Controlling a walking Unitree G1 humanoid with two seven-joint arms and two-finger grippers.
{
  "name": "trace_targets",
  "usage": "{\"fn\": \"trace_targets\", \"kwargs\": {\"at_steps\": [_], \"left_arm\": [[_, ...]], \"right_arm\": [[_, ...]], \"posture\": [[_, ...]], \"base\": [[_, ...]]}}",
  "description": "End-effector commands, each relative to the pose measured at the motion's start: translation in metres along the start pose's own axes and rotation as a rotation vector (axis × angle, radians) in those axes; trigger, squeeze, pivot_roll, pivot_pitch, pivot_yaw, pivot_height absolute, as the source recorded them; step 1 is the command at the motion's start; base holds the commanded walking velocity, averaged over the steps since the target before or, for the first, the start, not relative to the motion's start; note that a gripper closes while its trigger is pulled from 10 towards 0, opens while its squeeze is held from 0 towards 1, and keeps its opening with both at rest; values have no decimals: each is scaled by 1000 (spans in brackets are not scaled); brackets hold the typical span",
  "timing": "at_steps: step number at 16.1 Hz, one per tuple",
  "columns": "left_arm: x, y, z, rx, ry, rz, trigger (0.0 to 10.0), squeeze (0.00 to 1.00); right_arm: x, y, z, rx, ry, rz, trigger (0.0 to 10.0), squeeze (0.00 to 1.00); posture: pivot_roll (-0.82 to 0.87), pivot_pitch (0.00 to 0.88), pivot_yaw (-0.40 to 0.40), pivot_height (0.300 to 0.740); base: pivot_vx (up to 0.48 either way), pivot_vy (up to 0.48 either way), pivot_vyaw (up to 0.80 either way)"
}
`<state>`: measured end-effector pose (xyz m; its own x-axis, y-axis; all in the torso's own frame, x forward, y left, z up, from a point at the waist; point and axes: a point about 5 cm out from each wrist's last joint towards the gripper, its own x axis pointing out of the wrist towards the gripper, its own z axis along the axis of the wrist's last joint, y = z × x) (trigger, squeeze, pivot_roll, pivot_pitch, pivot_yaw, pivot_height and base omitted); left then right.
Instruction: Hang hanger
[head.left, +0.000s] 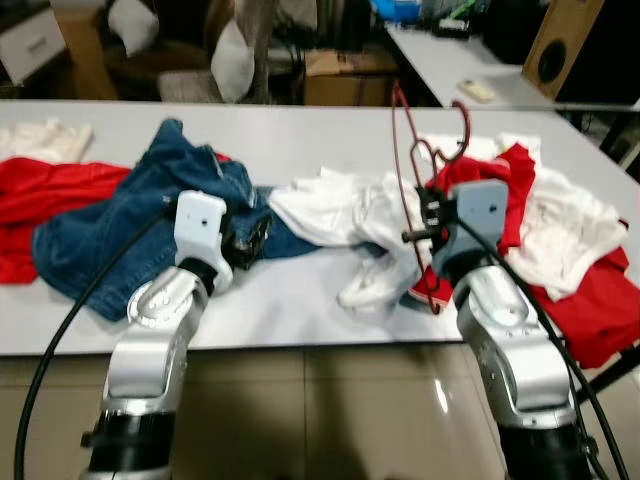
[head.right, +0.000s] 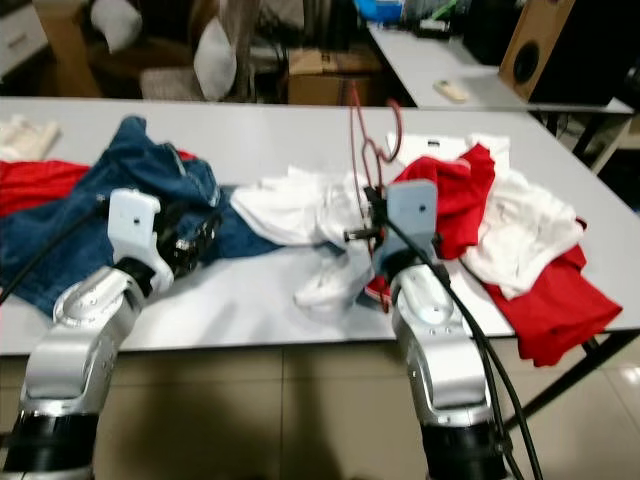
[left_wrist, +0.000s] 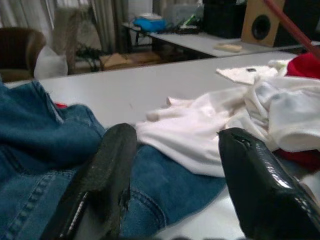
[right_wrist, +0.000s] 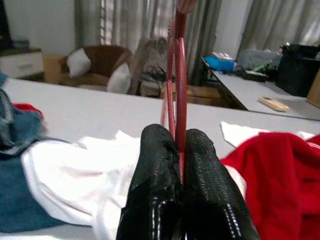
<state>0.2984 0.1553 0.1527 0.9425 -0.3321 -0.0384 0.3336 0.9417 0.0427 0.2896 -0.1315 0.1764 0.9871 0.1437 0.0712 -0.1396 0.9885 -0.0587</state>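
A thin red hanger (head.left: 405, 150) stands upright over the white table (head.left: 300, 140), its hook (head.left: 462, 125) pointing toward the right. My right gripper (right_wrist: 179, 145) is shut on the red hanger's wire (right_wrist: 180, 75), just above a white shirt (head.left: 345, 215). My left gripper (left_wrist: 172, 165) is open and holds nothing, low over the blue jeans (head.left: 130, 220) at the table's front left. In the left eye view the left gripper (head.left: 240, 235) lies at the jeans' edge.
Red garments (head.left: 50, 195) lie at the far left and red and white clothes (head.left: 560, 240) are piled at the right. A second table (head.left: 450, 60), a speaker (head.left: 560, 40) and cushions (head.left: 232, 60) stand behind. Tiled floor (head.left: 330, 410) runs below the front edge.
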Motion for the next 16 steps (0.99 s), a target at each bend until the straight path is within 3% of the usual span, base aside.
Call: {"fn": "trace_targets", "kwargs": {"at_steps": [1,4,13,16], "left_arm": [[2,1,0,12,4,19,10000,0],[3,-8,0,5,6,1,10000,0],[9,-9,-5,19,25,-32,10000,0],[14,-21,-2,50,9,-95,10000,0]], "right_arm": [[-4,-5,-4,23,18,-7,10000,0],[-5,-12,-8,17,30,-21,10000,0],[-17,-18,-13,14,50,-83,10000,0],[-19,-26,-13,5,49,-125,10000,0]], "posture": [[-51,0,28,740],[-40,0,43,740],[-90,0,82,740],[-109,0,85,740]], "base": [[0,345,0],[0,346,0],[0,345,0],[0,-280,0]]}}
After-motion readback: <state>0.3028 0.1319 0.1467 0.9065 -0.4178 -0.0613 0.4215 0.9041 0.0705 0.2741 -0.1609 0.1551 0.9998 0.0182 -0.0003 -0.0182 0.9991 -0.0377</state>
